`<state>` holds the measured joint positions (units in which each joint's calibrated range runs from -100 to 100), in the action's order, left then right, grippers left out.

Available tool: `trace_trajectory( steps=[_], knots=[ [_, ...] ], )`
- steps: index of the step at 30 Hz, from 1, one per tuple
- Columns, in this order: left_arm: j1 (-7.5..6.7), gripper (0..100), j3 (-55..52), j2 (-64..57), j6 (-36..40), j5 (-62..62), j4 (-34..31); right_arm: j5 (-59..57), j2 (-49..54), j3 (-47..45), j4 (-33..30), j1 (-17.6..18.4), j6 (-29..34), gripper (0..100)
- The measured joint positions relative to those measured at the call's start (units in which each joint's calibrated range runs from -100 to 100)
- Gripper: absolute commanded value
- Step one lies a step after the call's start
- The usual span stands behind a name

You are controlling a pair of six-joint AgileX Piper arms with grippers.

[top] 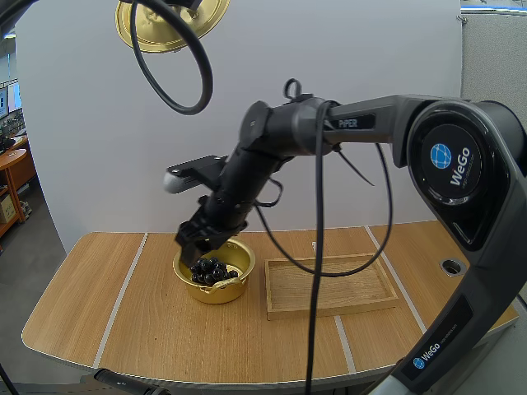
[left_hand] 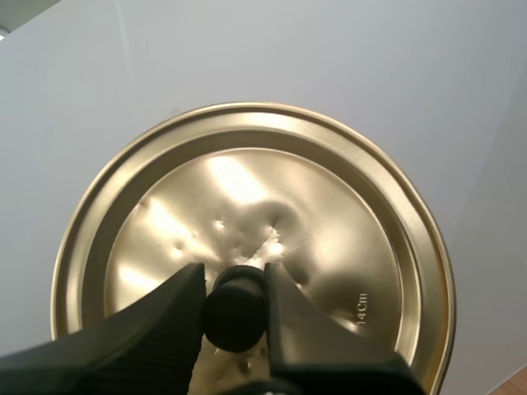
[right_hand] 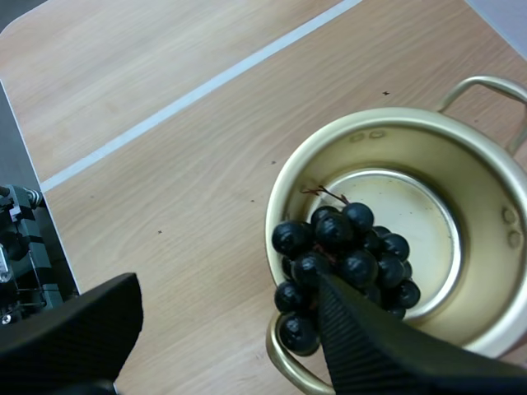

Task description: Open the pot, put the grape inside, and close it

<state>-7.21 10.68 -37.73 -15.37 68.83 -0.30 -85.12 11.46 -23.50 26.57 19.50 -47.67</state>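
Lift your right end effector (right_hand: 224, 280), fingers apart, straight off the bunch of black grapes (right_hand: 346, 247) in the round golden metal pot (right_hand: 395, 138); your left end effector (left_hand: 235, 271) clamps the round golden lid (left_hand: 247, 181) by its black knob (left_hand: 235, 317).

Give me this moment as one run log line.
left gripper: shut on lid knob, held high | right gripper: open over pot | grapes: in pot, against rim | wooden tray: beside pot

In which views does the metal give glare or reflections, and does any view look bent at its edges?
Left wrist view: bright white patches of reflected light lie on the lid around its black knob. Right wrist view: a soft sheen inside the pot, tiny highlights on the grapes. High view: the front edge of the table looks bowed, likely lens distortion.
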Motion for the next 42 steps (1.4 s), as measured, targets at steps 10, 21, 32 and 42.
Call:
trace_trajectory(
  steps=[10, 21, 32, 42],
  knots=[
    [0.0, 0, 0.0, 0.0, 0.0, 0.0, 0.0, 3.14, -2.03, 0.0, -5.44, 1.76, 3.61, 0],
    [0.0, 0, 0.0, 0.0, 0.0, 0.0, 0.0, 0.81, -2.03, -0.14, -6.02, 1.76, 4.71, 0],
    [0.0, 0, 0.0, 0.0, 0.0, 0.0, 0.0, 0.6, -2.3, -0.14, -6.54, 1.76, 5.02, 0],
    [0.0, 0, 0.0, 0.0, 0.0, 0.0, 0.0, 5.11, -7.76, -0.14, -7.83, 1.76, 5.11, 0]
  ],
)
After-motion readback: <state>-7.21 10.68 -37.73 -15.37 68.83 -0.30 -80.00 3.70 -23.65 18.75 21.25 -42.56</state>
